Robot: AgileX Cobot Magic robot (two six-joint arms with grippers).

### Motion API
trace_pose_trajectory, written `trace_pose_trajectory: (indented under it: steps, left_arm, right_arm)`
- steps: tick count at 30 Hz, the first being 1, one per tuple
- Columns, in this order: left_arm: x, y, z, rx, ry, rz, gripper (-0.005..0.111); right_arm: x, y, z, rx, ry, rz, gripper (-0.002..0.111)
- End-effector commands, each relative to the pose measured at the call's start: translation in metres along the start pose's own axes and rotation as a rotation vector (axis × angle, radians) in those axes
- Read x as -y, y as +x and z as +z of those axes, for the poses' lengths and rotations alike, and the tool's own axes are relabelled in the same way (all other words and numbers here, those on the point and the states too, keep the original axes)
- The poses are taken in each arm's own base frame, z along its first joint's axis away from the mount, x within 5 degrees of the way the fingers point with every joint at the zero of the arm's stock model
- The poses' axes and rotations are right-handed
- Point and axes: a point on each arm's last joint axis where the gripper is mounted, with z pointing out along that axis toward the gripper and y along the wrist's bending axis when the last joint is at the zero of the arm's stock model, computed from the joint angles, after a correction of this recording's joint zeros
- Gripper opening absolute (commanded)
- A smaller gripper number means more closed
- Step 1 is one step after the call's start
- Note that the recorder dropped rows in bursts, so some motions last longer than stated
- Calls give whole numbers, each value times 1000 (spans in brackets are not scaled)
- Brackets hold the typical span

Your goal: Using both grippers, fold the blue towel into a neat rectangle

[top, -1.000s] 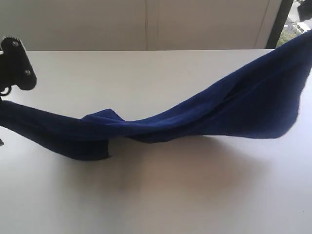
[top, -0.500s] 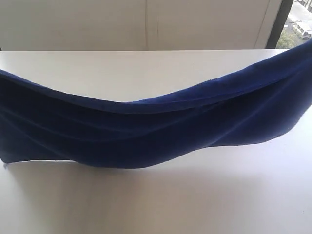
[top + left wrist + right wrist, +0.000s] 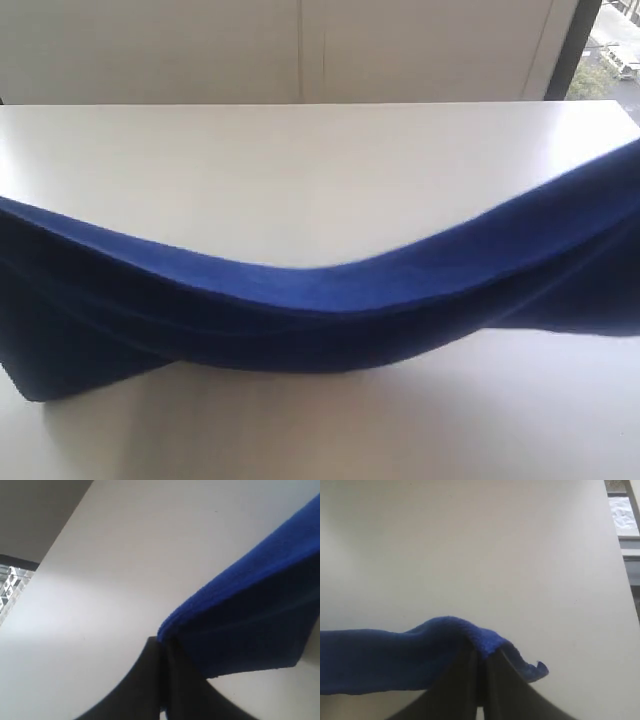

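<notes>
While slung over the white desk (image 3: 300, 170), the fuzzy royal-blue cloth towel (image 3: 320, 310) runs from 9 to 3 o'clock, sagging midway. Only the wrist views show the black left end effector (image 3: 161, 649) and right end effector (image 3: 480, 664), each closed tight on one end.

Blue towel (image 3: 300, 310) was deep royal blue, plain; lit upper fold showed brighter blue. Bench (image 3: 300, 170) was plain off-white. Jaws were matte black. Wall (image 3: 420, 50) beyond bench's far edge was pale cream.
</notes>
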Motion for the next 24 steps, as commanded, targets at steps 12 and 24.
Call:
trace_pose_trajectory:
  steps: [12,24]
  left_arm:
    - [-8,-21,107,-38,-188,-60,0]
    - [-16,-11,207,-68,-42,-120,0]
  right_arm:
    - [25,-5,178,-197,39,116,0]
    - [42,8,305,-198,67,182,0]
